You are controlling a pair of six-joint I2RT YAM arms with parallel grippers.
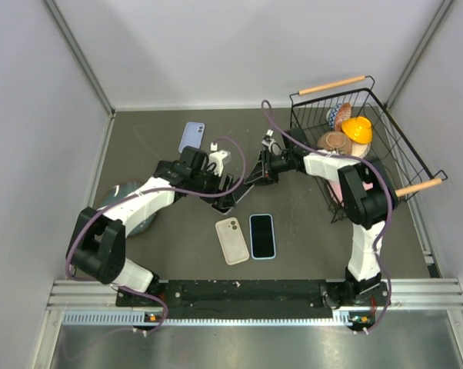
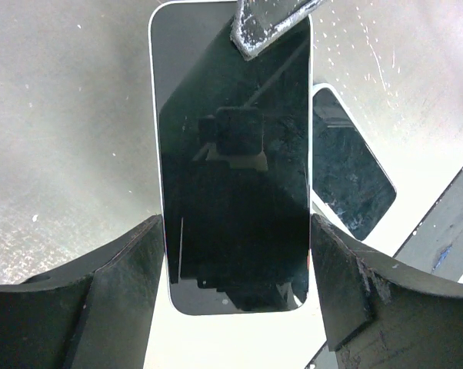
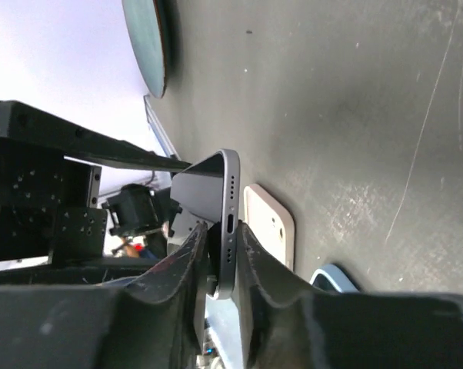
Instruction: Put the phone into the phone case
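Clamping phone (image 2: 231, 154) — left pincer (image 2: 237, 227), right pincer (image 3: 222, 234)

Phone (image 2: 231, 177) behind phone case (image 1: 231, 240); phone case just left of second phone (image 1: 261, 235).

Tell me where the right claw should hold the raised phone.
Grip the phone at its port end, coming in endwise and pinching screen and back. The left claw spans its long edges near the other end, leaving the port end clear; the right claw sits there.
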